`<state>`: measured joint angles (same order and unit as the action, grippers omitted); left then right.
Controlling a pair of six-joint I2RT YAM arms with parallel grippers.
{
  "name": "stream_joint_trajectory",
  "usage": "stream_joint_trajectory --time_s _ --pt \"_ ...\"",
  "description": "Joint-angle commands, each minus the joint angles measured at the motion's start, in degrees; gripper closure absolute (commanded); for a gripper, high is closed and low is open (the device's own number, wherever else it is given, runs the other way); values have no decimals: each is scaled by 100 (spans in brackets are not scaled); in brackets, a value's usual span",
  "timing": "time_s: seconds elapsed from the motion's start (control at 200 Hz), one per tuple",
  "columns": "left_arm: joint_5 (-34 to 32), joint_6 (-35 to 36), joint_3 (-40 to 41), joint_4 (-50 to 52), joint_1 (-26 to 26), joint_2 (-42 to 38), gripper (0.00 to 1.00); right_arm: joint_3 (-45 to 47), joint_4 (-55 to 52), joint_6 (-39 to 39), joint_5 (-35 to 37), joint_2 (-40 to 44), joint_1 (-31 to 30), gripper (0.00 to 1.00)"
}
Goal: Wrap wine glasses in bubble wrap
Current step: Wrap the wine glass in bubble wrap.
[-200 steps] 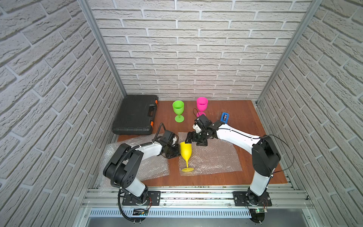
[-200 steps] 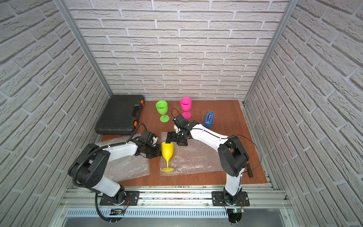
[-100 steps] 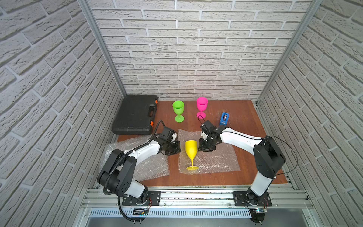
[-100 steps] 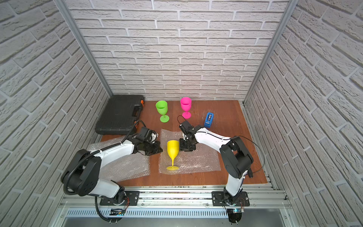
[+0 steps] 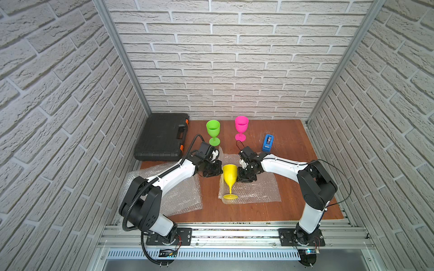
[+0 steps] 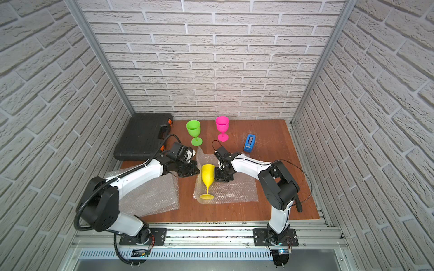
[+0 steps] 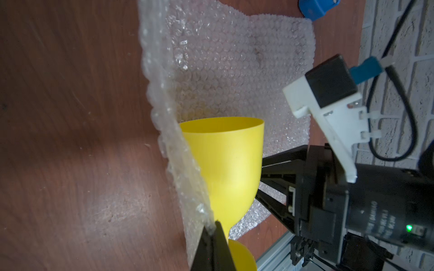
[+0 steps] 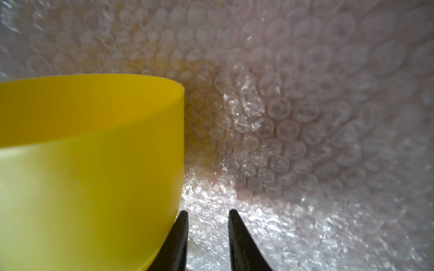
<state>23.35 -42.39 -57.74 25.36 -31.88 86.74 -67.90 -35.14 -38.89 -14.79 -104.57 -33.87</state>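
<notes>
A yellow wine glass (image 5: 229, 176) (image 6: 207, 176) lies on its side on a clear sheet of bubble wrap (image 5: 256, 192) at mid-table. My left gripper (image 7: 215, 226) (image 5: 217, 171) is shut on that sheet's left edge (image 7: 185, 169) and holds it raised against the glass's bowl (image 7: 225, 164). My right gripper (image 8: 207, 212) (image 5: 240, 178) sits low on the other side of the bowl. It is open by a narrow gap, with only bubble wrap showing in that gap. One finger (image 8: 180, 234) touches the bowl's outer wall (image 8: 94, 164). A green wine glass (image 5: 213, 131) and a pink one (image 5: 241, 126) stand at the back.
A second bubble wrap sheet (image 5: 180, 197) lies under my left arm at the front left. A black case (image 5: 162, 140) fills the back left corner. A blue tape dispenser (image 5: 268, 142) stands back right. Brick walls enclose three sides.
My right gripper has come down beside the yellow glass's bowl and its jaws have narrowed a lot. The glass now lies a little farther back. My left gripper stays shut on the wrap.
</notes>
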Motion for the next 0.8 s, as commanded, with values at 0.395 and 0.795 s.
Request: stream_joint_trajectory --time_s 0.395,0.795 --pt "243 -83 -1047 -108 -462 940 100 66 342 -136 22 -6 82 72" --pt "304 -173 -1118 -351 -636 1519 100 330 126 -74 176 561 358 71"
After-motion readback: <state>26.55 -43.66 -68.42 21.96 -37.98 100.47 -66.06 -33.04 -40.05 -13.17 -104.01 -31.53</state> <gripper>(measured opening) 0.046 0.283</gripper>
